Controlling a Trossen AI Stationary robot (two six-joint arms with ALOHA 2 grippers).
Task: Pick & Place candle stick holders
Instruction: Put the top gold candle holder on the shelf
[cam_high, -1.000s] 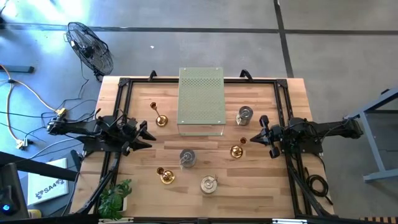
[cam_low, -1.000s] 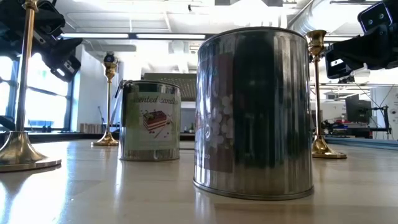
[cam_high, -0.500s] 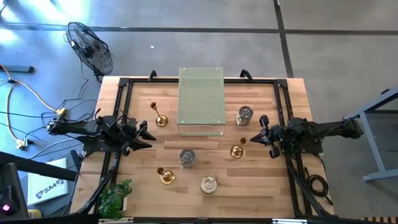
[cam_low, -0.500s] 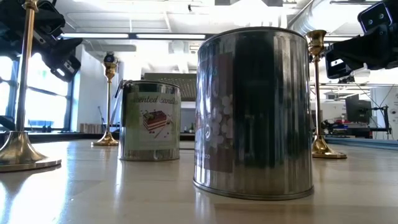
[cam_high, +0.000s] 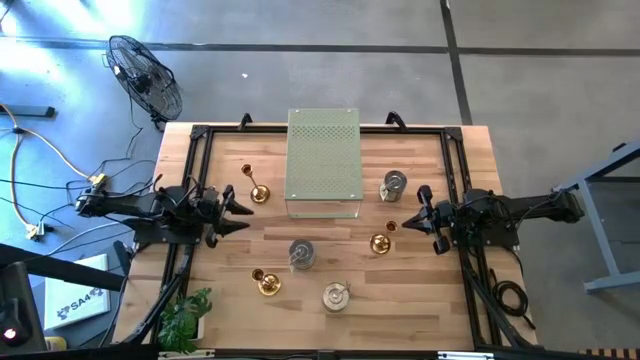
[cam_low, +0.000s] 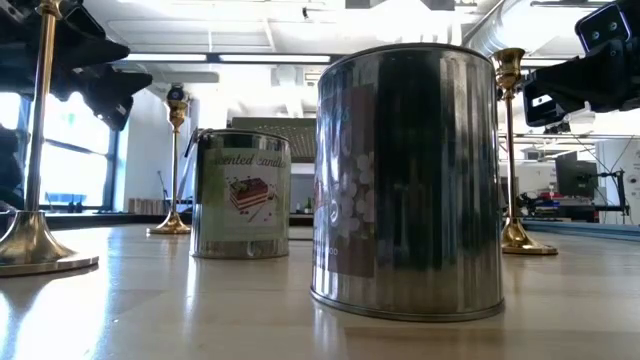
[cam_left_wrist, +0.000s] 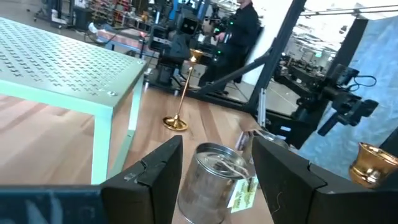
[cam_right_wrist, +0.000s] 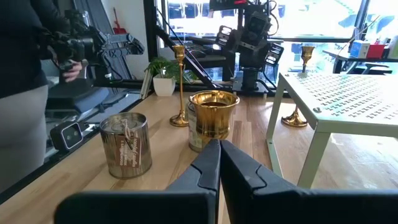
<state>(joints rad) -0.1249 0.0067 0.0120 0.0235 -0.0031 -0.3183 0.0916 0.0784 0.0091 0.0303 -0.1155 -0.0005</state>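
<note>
Only the left end effector (cam_high: 240, 205) has shifted, turning slightly toward the gold candlestick (cam_high: 259, 192); its jaws stand apart, empty. Right end effector (cam_high: 411, 216) waits closed beside a gold holder (cam_high: 379, 243). All three holders apparently stand on the bench (cam_high: 440, 300); none is picked yet.

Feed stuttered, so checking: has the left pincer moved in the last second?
Yes. In the high view the left pincer has swung toward the far side, closer to the gold holder by the green box.
</note>
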